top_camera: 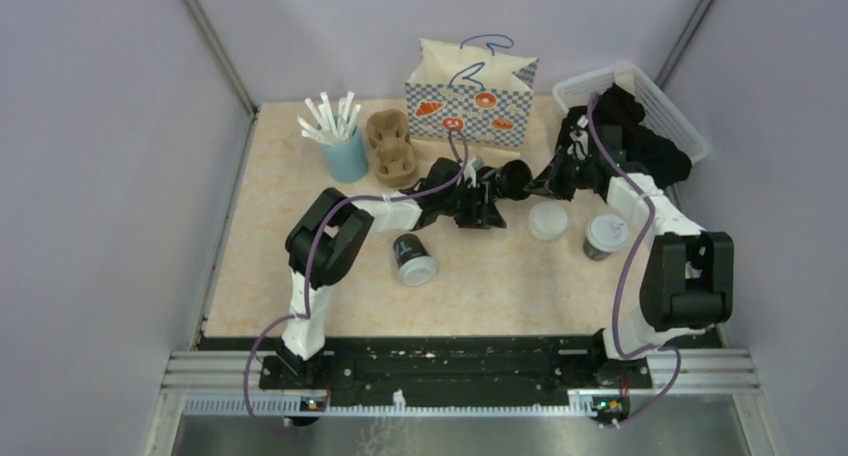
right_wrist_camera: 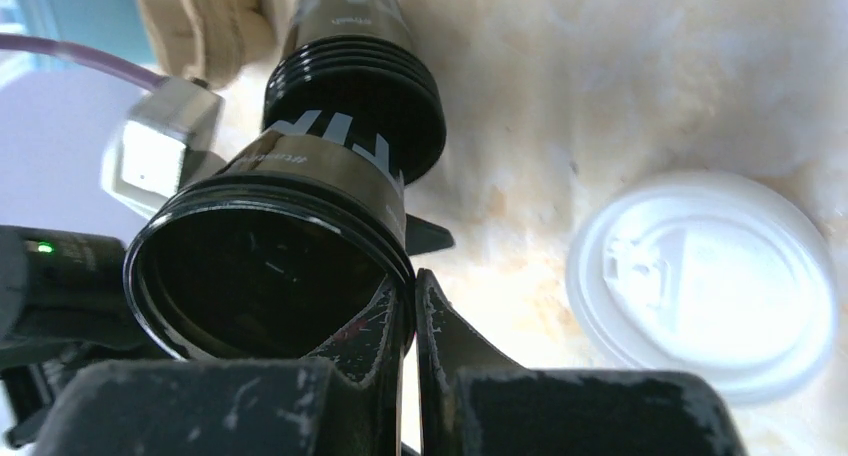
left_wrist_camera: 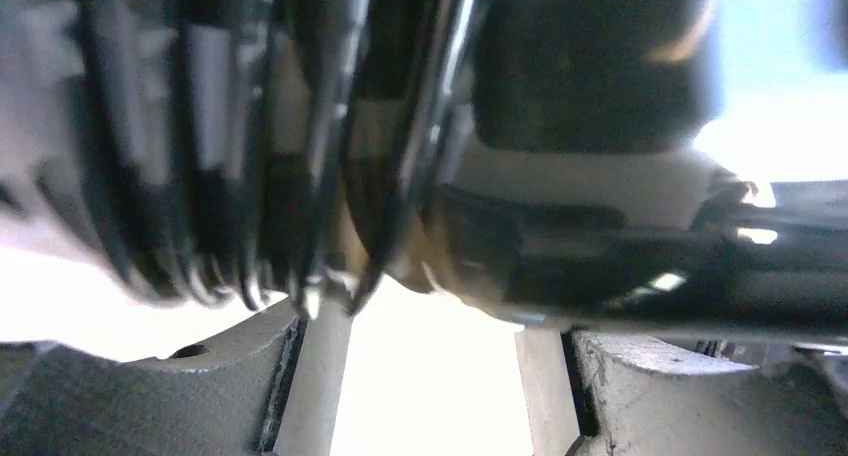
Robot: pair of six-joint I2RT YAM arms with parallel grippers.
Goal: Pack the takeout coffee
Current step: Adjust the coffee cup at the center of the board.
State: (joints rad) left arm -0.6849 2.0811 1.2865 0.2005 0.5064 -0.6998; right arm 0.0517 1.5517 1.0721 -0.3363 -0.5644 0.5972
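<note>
A nested stack of black cups (right_wrist_camera: 330, 156) is held on its side above the table's middle (top_camera: 510, 181). My right gripper (right_wrist_camera: 413, 276) is shut on the rim of the outermost cup, one finger inside and one outside. My left gripper (top_camera: 488, 200) is open beside the stack. Its fingers (left_wrist_camera: 310, 376) stand apart with their tips against the blurred black rims (left_wrist_camera: 230, 176). One lidded takeout coffee (top_camera: 605, 236) stands upright at the right. Another lidded coffee (top_camera: 412, 259) lies on its side near the left arm. A loose white lid (right_wrist_camera: 700, 276) lies on the table between them.
A checked paper bag (top_camera: 470, 101) stands at the back. A brown pulp carrier (top_camera: 390, 146) and a light-blue cup of white straws (top_camera: 345, 156) are to its left. A white basket (top_camera: 690, 126) holding dark items sits at the back right.
</note>
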